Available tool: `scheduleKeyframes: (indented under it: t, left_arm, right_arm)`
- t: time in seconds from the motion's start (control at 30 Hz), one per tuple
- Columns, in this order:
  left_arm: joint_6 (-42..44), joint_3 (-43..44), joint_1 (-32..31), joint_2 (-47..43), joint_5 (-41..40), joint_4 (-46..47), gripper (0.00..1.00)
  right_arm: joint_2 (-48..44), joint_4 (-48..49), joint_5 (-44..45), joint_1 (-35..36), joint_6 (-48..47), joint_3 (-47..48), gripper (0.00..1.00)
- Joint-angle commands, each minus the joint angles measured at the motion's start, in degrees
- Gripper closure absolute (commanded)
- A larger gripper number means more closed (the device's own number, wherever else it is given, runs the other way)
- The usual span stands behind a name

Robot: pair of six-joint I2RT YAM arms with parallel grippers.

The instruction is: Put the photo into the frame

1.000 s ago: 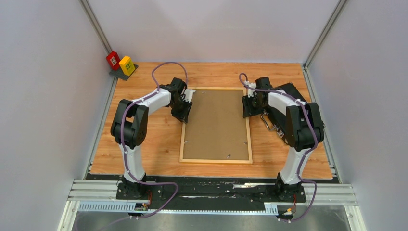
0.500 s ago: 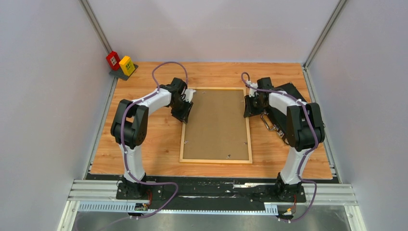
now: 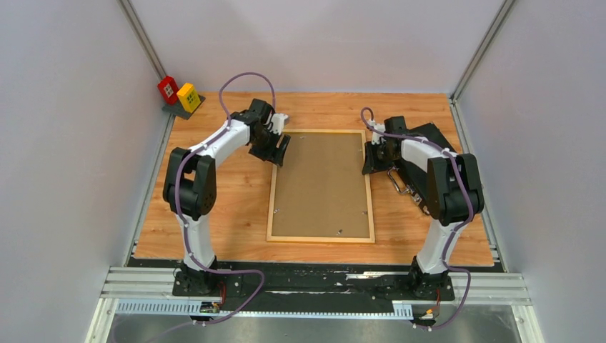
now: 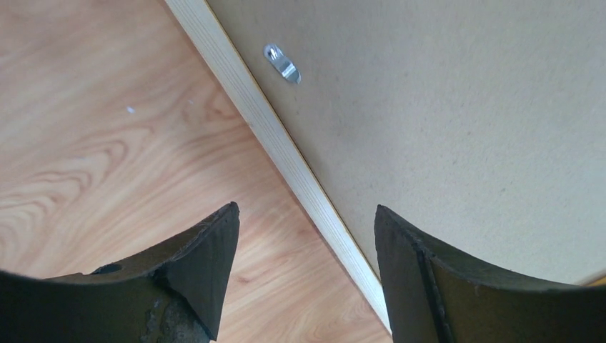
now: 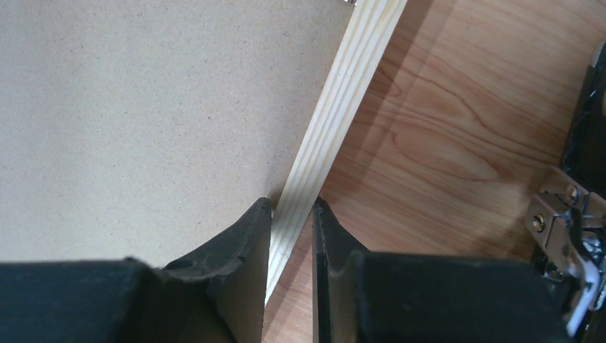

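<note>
Soft, even, bright light falls from overhead. In the top view the arms [image 3: 214, 146] throw only faint shadows on the table [image 3: 236, 207]. Close up, the dark fingers [image 4: 200, 271] blur slightly at the bottom edge; a broad shadow darkens the wood beside the frame [image 5: 336, 121].

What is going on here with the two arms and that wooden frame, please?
Two robot arms are working on the frame, which lies face down on the table with the brown backing panel seated in it. The right pincer is closed on the frame's right-hand rail near the far end. The left pincer stands open over the opposite rail, straddling it without gripping. No photo is in view, so whether it is already under the panel cannot be told.
</note>
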Motion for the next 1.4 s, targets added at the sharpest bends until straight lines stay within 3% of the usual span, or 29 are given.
scheduleKeyframes:
  t: [0.0,0.53,1.03,1.37]
  left_arm:
    - [-0.12,4.47,0.53,1.78,-0.94,-0.38,0.23]
    - [-1.15,15.53,1.25,11.41,-2.74,1.02,0.21]
    - [-4.8,19.52,1.24,17.56,-2.32,1.76,0.28]
    - [-3.81,18.11,1.25,17.32,-2.68,1.79,0.49]
  right_arm:
    - [-3.04,3.17,-0.22,-0.35,-1.24,-0.86,0.91]
    - [-4.85,4.98,0.18,-0.38,-1.88,-2.23,0.93]
    - [-4.27,5.0,0.16,-0.3,-2.03,-2.41,0.93]
    - [-4.03,4.99,-0.02,-0.34,-2.13,-2.41,0.93]
